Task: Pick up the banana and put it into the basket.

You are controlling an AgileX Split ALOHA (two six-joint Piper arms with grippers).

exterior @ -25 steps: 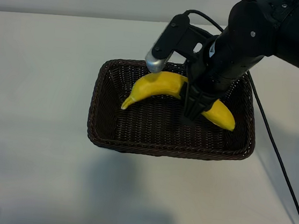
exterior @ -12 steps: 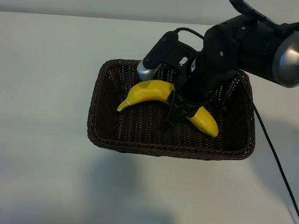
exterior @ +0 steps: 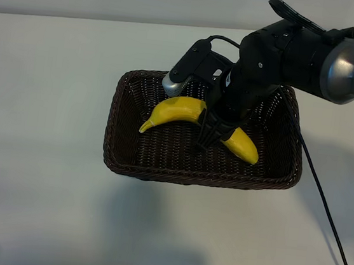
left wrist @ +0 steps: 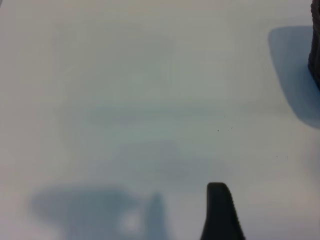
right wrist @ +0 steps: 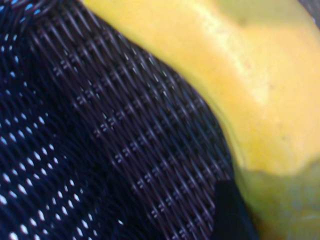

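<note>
The yellow banana (exterior: 176,109) lies across the inside of the dark brown wicker basket (exterior: 191,176), stem end pointing left. My right gripper (exterior: 214,127) reaches down into the basket and straddles the banana's middle, shut on it; its near finger (exterior: 207,135) crosses in front of the fruit. In the right wrist view the banana (right wrist: 240,65) sits low over the basket's woven floor (right wrist: 115,125), with one dark finger (right wrist: 229,212) against it. The left arm stays off to the side over bare table; one finger (left wrist: 219,210) of its open gripper shows, holding nothing.
The basket stands mid-table on a plain white surface. A black cable (exterior: 324,188) trails from the right arm down the table's right side. In the left wrist view the basket's dark edge (left wrist: 316,50) shows at the frame's border, with a shadow beside it.
Over the last second my right gripper carried the banana leftward and lower into the basket. In the last half second it has barely moved. The left arm has stayed still.
</note>
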